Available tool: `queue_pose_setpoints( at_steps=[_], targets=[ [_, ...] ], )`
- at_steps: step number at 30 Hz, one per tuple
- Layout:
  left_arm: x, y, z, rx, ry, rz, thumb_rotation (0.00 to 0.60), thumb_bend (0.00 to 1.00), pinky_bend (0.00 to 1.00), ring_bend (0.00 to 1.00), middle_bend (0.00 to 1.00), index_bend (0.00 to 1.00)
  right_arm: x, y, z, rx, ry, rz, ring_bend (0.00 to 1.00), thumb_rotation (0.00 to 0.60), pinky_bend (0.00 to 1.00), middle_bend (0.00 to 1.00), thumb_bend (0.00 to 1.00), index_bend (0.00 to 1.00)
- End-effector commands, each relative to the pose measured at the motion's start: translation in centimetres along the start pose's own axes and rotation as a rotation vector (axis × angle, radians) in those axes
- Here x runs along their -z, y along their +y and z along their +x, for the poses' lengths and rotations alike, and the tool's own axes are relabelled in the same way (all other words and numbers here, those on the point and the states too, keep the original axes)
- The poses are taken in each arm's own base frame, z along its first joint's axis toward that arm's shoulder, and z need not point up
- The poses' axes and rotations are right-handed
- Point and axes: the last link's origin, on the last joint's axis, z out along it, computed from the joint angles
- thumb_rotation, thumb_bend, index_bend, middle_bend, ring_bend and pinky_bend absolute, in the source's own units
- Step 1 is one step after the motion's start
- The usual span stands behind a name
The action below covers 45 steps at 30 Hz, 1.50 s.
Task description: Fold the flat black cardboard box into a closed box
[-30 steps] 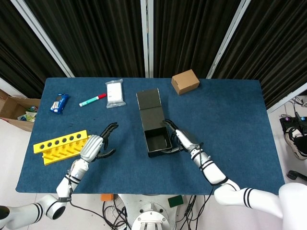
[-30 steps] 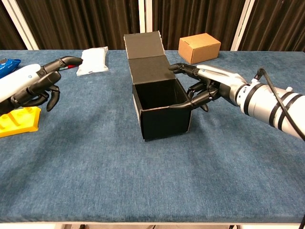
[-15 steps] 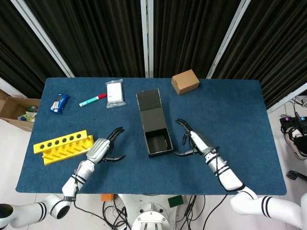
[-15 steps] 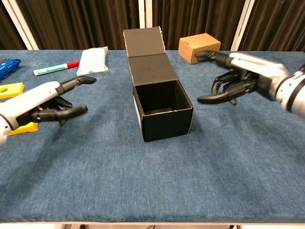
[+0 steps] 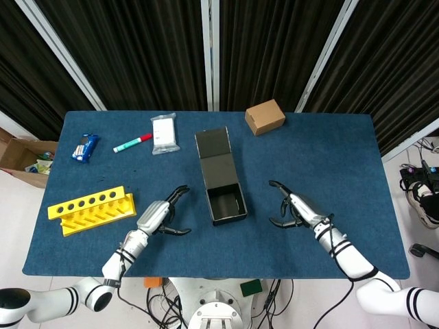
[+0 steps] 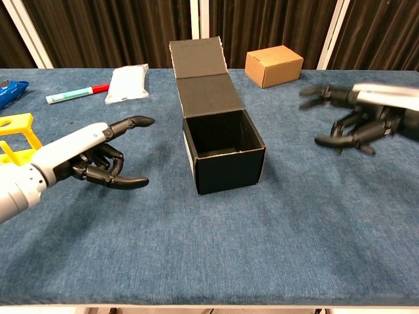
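The black cardboard box (image 5: 226,203) (image 6: 224,159) stands upright in the middle of the blue table, its top open. Its lid flap (image 5: 215,154) (image 6: 203,77) lies back, away from me. My left hand (image 5: 162,216) (image 6: 91,154) hovers to the left of the box, fingers apart and partly curled, holding nothing. My right hand (image 5: 293,209) (image 6: 357,118) hovers to the right of the box, a clear gap from its wall, fingers spread and empty.
A brown cardboard box (image 5: 265,116) (image 6: 273,65) sits at the back right. A white packet (image 5: 164,133) (image 6: 127,84) and a red-green marker (image 5: 132,142) lie at the back left, beside a blue packet (image 5: 85,147). A yellow rack (image 5: 89,210) stands at the left.
My right hand has let go of the box's right wall and drawn away to the right. My left hand has moved in toward the box from the left. The box has stayed put.
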Motion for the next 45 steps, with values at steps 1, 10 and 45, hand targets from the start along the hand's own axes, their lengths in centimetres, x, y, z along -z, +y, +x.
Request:
queue_pose_setpoints(
  at_steps=[1, 10, 45],
  targets=[
    [0.0, -0.1, -0.1, -0.002, -0.002, 0.003, 0.405, 0.09, 0.99, 0.7, 0.0, 0.0, -1.1, 0.4, -2.2, -0.011, -0.076, -0.009, 0.56, 0.505, 0.85, 0.08, 0.33, 0.0],
    [0.9, -1.1, 0.8, 0.009, 0.027, 0.031, 0.404, 0.09, 0.99, 0.7, 0.0, 0.0, -4.5, -1.3, -5.8, -0.036, -0.163, 0.044, 0.56, 0.505, 0.85, 0.07, 0.33, 0.0],
    [-2.2, -2.1, 0.4, 0.145, -0.005, 0.016, 0.463, 0.09, 0.99, 0.69, 0.0, 0.0, 1.6, -2.8, 4.3, -0.095, 0.151, 0.153, 0.56, 0.506, 0.85, 0.07, 0.31, 0.0]
  ],
)
